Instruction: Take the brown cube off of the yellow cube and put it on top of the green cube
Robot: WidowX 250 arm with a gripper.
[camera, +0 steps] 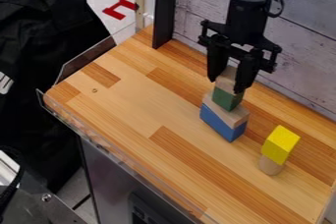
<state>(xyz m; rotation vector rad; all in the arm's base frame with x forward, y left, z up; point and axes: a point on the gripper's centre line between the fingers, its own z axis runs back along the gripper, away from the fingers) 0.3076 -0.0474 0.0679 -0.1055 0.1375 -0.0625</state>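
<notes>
While atop the green cube (227, 99), brown cube (226, 77) within the claw (226, 85)

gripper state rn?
Gripper: around the brown cube, which sits on the green cube; can't tell if clamped or released.

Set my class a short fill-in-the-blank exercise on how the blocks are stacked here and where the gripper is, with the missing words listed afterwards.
1. The brown cube sits directly on the ____ cube.
2. The lowest block of that stack is coloured ____.
3. Beside the stack, a rounded wooden piece bears a block coloured ____.
4. The gripper is at the ____ end of the stack.

Missing words: green; blue; yellow; top.
</notes>
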